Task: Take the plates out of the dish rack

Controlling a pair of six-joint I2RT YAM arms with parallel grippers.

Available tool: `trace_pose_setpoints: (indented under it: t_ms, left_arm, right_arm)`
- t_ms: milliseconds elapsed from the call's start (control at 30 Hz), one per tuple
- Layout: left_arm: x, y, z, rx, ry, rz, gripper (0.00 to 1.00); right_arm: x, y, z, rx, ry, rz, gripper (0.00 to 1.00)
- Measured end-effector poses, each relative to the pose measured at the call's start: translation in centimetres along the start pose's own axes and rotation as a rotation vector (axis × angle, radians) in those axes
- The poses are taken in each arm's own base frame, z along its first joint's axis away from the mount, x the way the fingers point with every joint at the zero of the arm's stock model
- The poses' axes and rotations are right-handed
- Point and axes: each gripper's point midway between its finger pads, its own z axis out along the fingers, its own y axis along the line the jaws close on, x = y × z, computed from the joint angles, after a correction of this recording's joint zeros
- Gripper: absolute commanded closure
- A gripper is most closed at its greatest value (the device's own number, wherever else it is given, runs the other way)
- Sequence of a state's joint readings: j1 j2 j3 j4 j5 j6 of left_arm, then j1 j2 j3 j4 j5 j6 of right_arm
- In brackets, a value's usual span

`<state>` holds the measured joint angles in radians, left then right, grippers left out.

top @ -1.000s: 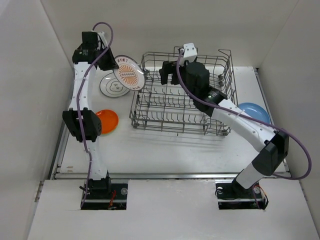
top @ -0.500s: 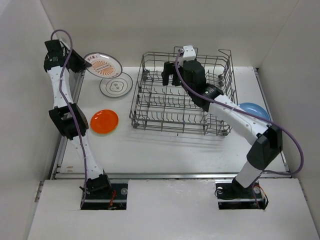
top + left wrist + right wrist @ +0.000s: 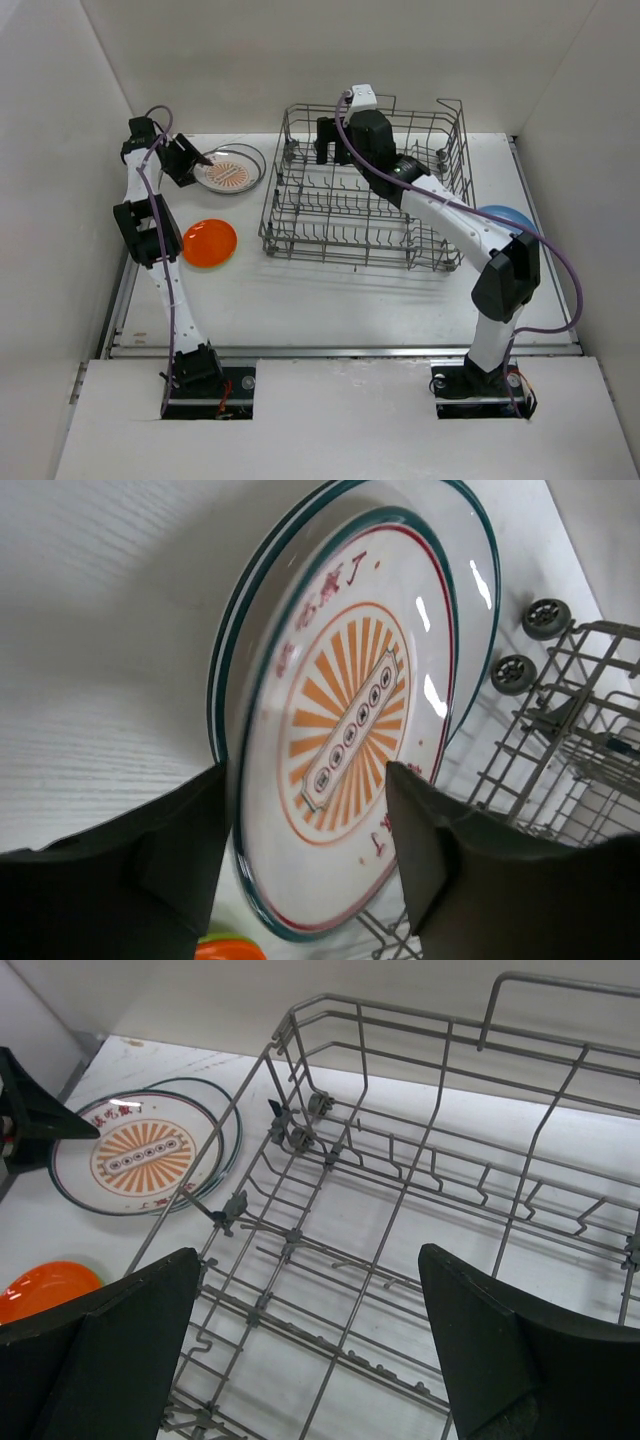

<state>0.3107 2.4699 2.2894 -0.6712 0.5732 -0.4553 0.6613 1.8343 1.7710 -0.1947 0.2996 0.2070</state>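
White tabletop (image 3: 330, 300): left of the dish rack (image 3: 365, 215), the sunburst plate (image 3: 228, 176) is still tilted, its rim between the parted fingers of the left gripper (image 3: 305, 780).

left gripper (image 3: 190, 160) low at far left, jaws parted; right gripper (image 3: 330, 140) stretched forward, jaws wide apart

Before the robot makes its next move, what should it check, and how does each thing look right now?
1. Sunburst plate lies flat on the plate beneath: not yet, still tilted.
2. Left gripper open at that plate's edge: ok.
3. Its fingers clear of the rim: cannot tell.
4. Right gripper open and empty above the dish rack: ok.
5. No plates left in the dish rack: none visible, but the right arm hides part, so cannot tell.
6. Orange plate lies apart from the stack: ok.
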Motion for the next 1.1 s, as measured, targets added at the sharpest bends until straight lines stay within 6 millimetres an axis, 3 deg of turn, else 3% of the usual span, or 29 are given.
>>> trace_pose_setpoints:
  t_ms: [100, 133, 333, 567, 733, 833, 933, 1000, 1100]
  left_arm:
    - [0.5, 0.4, 0.0, -0.010, 0.021, 0.019, 0.18]
    - [0.9, 0.4, -0.1, -0.015, 0.033, 0.025, 0.00]
    - [2.0, 0.9, -0.8, -0.087, 0.073, 0.133, 0.00]
    - [4.3, -3.1, -1.5, -0.135, 0.101, 0.400, 0.00]
    - [4.9, -3.6, -2.3, -0.221, 0.085, 0.455, 0.00]
    - [3.7, -3.2, -5.6, -0.314, 0.015, 0.465, 0.00]
    - [1.8, -3.7, -11.4, -0.426, -0.121, 0.485, 0.00]
    - [0.5, -4.1, -16.4, -0.518, -0.242, 0.492, 0.00]
    - [-0.7, -5.0, -23.8, -0.628, -0.423, 0.488, 0.00]
  right_arm:
    - [-0.6, 0.0, -0.1, 0.000, -0.012, 0.004, 0.04]
    - [-0.7, 0.0, -0.1, 0.000, -0.014, 0.005, 0.04]
    - [-0.6, -0.6, 0.0, 0.019, -0.010, 0.004, 0.04]
    - [0.3, -1.6, -1.2, 0.050, 0.007, -0.003, 0.04]
    - [-0.4, -3.3, -3.6, 0.110, -0.015, 0.005, 0.04]
    - [-2.3, -5.6, -5.9, 0.208, -0.067, 0.019, 0.04]
    - [-5.0, -10.3, -9.9, 0.410, -0.162, 0.052, 0.04]
    - [-6.4, -14.6, -13.8, 0.591, -0.232, 0.081, 0.02]
    - [-7.7, -21.1, -21.1, 0.850, -0.325, 0.128, 0.00]
